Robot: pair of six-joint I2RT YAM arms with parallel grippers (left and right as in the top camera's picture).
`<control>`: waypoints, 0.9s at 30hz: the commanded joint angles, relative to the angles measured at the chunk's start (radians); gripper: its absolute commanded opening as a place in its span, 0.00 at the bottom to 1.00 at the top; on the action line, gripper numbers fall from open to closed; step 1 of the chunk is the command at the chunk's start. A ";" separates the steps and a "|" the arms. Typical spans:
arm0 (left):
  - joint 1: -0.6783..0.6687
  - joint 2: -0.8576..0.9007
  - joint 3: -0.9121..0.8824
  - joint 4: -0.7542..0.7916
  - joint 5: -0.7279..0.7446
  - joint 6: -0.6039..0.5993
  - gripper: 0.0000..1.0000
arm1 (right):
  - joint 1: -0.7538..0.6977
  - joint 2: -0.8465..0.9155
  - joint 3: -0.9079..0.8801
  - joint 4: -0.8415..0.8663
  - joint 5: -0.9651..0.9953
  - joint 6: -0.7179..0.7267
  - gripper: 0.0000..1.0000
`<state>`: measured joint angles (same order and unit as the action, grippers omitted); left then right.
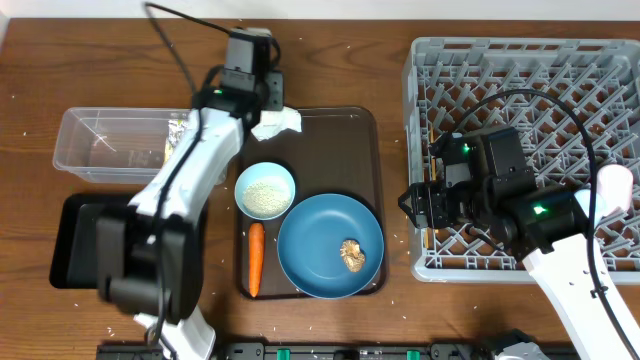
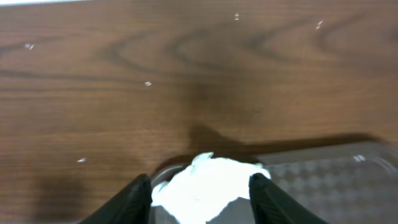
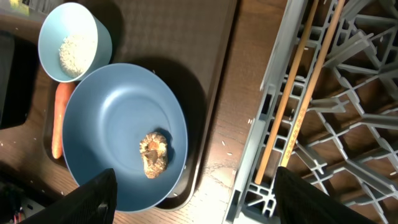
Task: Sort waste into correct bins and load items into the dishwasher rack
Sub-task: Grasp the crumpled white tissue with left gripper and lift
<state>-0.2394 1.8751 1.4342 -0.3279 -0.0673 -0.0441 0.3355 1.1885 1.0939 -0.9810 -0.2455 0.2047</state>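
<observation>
A crumpled white tissue (image 1: 279, 123) lies on the back edge of the dark-brown serving tray (image 1: 340, 130). My left gripper (image 1: 268, 105) is open, with its fingers (image 2: 202, 202) on either side of the tissue (image 2: 205, 186). My right gripper (image 1: 413, 205) is open and empty over the gap between tray and rack (image 3: 214, 199). The blue plate (image 1: 320, 235) holds a brown food lump (image 1: 351, 255), also in the right wrist view (image 3: 153, 154). A small bowl (image 1: 265, 190) holds rice (image 3: 73, 53). A carrot (image 1: 255, 258) lies beside the plate. The grey rack (image 1: 530, 90) stands at the right.
A clear tub (image 1: 95, 145) at the left holds a printed packet (image 1: 178, 133). A black tray (image 1: 72, 240) sits in front of it. Wooden chopsticks (image 3: 298, 93) lie in the rack. A white part of my right arm shows at the rack's right edge. Rice grains dot the table.
</observation>
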 commanded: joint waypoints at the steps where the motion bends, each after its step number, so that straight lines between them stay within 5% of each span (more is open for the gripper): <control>1: 0.009 0.079 0.002 0.017 -0.003 0.077 0.57 | 0.011 0.001 0.005 -0.007 0.006 0.013 0.74; 20: 0.008 0.235 0.002 0.111 0.016 0.077 0.60 | 0.011 0.001 0.005 -0.016 0.006 0.027 0.73; 22: 0.007 0.237 0.002 0.115 0.016 0.077 0.51 | 0.011 0.001 0.005 -0.016 0.006 0.027 0.74; 27: 0.007 0.237 0.002 0.116 0.018 0.072 0.11 | 0.011 0.001 0.005 -0.016 0.006 0.027 0.74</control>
<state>-0.2356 2.0930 1.4338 -0.2119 -0.0513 0.0227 0.3355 1.1885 1.0939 -0.9966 -0.2455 0.2203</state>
